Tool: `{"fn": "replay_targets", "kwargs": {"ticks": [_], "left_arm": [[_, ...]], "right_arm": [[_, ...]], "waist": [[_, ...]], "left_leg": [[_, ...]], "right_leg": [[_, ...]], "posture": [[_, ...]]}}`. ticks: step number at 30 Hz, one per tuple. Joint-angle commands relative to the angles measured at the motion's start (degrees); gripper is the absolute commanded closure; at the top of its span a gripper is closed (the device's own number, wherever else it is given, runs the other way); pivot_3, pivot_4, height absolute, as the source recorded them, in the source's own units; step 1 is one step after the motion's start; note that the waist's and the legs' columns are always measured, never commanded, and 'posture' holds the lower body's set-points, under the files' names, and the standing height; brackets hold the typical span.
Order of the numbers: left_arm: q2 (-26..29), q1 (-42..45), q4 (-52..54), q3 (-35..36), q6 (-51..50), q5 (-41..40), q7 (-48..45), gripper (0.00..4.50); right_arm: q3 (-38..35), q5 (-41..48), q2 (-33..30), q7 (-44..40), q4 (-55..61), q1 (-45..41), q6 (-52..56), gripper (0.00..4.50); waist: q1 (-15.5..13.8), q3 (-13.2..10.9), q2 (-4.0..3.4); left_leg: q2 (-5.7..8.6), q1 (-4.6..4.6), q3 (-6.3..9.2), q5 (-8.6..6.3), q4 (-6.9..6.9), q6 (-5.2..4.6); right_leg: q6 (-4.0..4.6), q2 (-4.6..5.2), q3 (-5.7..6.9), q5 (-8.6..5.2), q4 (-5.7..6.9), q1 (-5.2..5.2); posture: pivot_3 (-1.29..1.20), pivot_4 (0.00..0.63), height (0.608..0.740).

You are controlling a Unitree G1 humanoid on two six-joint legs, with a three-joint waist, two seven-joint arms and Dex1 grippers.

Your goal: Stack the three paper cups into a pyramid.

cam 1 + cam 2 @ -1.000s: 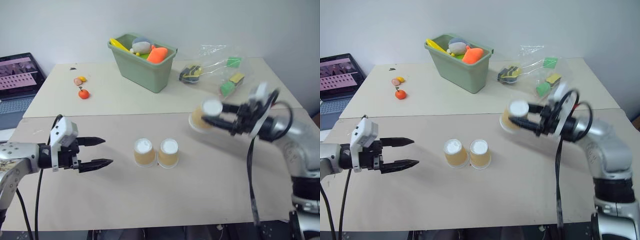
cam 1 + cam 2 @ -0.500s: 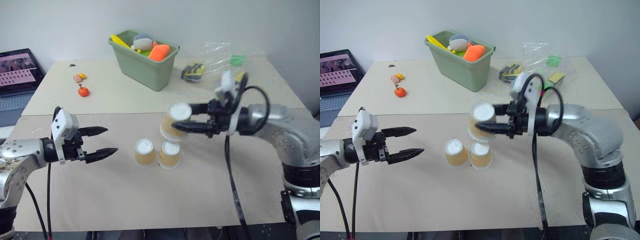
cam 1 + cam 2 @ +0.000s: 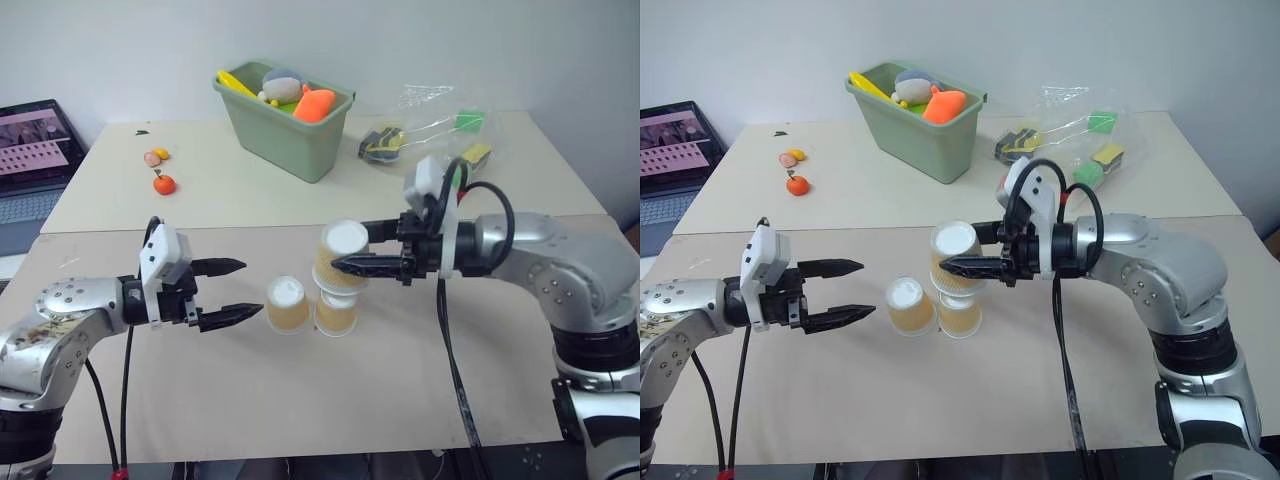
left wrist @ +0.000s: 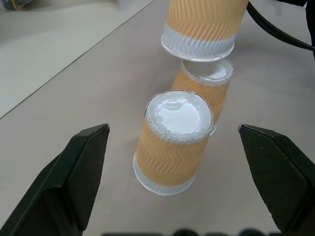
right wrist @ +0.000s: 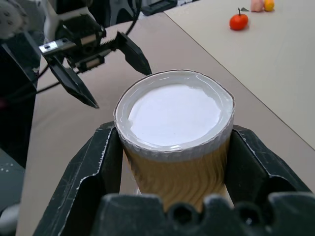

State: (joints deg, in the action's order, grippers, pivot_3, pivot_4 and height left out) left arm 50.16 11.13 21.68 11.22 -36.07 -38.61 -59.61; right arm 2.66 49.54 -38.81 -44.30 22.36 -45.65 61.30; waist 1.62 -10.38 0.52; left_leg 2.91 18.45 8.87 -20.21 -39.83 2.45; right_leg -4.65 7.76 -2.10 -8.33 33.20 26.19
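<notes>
Since a second ago the right gripper has swung in from the right side of the table, carrying its paper cup from beside the plastic bag to a spot over the two standing cups. The left gripper has edged rightward toward them.

The right gripper's fingers pinch the held cup, which is upside down with its white base up. It hangs directly over the right standing cup, and from the head views that lower cup is partly covered. In the left wrist view the held cup's rim overlaps the far edge of the base beneath it, so whether the two touch is unclear. Whether the held cup reaches over the left standing cup is hard to judge.

The left gripper is spread wide, empty, just left of the left standing cup.

There are three paper cups: two upside down side by side on the near table, one held. Far back stands one green bin of toys, its contents partly hidden by the wall. One small orange fruit lies far left, with two smaller bits beyond it too small to name. A clear plastic bag of sponges lies far right. A laptop is cut off at the left edge.
</notes>
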Motion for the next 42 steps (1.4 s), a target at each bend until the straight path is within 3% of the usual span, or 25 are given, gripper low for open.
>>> {"fn": "replay_targets", "kwargs": {"ticks": [1,18,35,37,40,42], "left_arm": [[-0.4,0.9,0.3,-0.1,1.1,-0.3,-0.4,0.00],[-1.2,1.9,-0.2,-1.1,0.7,-0.2,-0.4,0.00],[-1.3,3.3,-1.6,-2.5,0.8,0.1,-0.9,0.00],[-1.1,3.4,-1.8,-2.5,0.8,0.0,-1.1,0.00],[-1.0,3.7,-2.2,-2.5,0.8,0.1,-1.1,0.00],[-1.0,3.8,-2.3,-2.6,0.8,0.0,-1.2,0.00]], "right_arm": [[-2.5,3.5,1.5,1.1,0.9,-2.0,1.9,1.88],[5.4,-5.9,6.1,0.5,-0.6,1.0,-4.5,1.88],[4.2,-4.8,6.8,-0.1,0.1,1.4,-2.6,1.88],[4.4,-4.7,6.6,-0.2,0.5,2.0,-2.5,0.92],[4.7,-5.6,6.6,0.3,0.2,2.5,-2.9,0.02],[4.9,-6.6,6.6,0.9,-0.5,2.7,-3.1,0.02]], "waist": [[0.0,0.0,0.00],[0.9,0.0,0.00],[1.0,0.0,-0.01],[0.9,0.0,0.00],[1.0,0.0,-0.01],[1.0,0.0,-0.01]], "left_leg": [[0.00,0.00,0.00,0.00,0.00,0.00],[0.00,0.01,0.00,0.04,-0.01,0.07],[0.01,0.01,0.00,0.06,-0.02,0.10],[0.00,0.01,0.00,0.06,-0.02,0.09],[0.01,0.01,0.00,0.06,-0.02,0.09],[0.01,0.01,0.00,0.06,-0.02,0.09]], "right_leg": [[0.00,0.00,0.00,0.00,0.00,0.00],[-0.03,0.00,0.00,0.05,0.10,0.00],[-0.03,0.00,-0.01,0.07,0.12,0.00],[-0.03,0.00,-0.01,0.07,0.12,0.00],[-0.04,0.00,-0.02,0.08,0.12,0.00],[-0.04,0.00,-0.02,0.08,0.13,0.00]], "posture": [[0.00,0.150,0.740],[0.00,0.150,0.740],[0.00,0.150,0.740],[0.00,0.150,0.740],[0.00,0.150,0.740],[0.00,0.150,0.740]]}}
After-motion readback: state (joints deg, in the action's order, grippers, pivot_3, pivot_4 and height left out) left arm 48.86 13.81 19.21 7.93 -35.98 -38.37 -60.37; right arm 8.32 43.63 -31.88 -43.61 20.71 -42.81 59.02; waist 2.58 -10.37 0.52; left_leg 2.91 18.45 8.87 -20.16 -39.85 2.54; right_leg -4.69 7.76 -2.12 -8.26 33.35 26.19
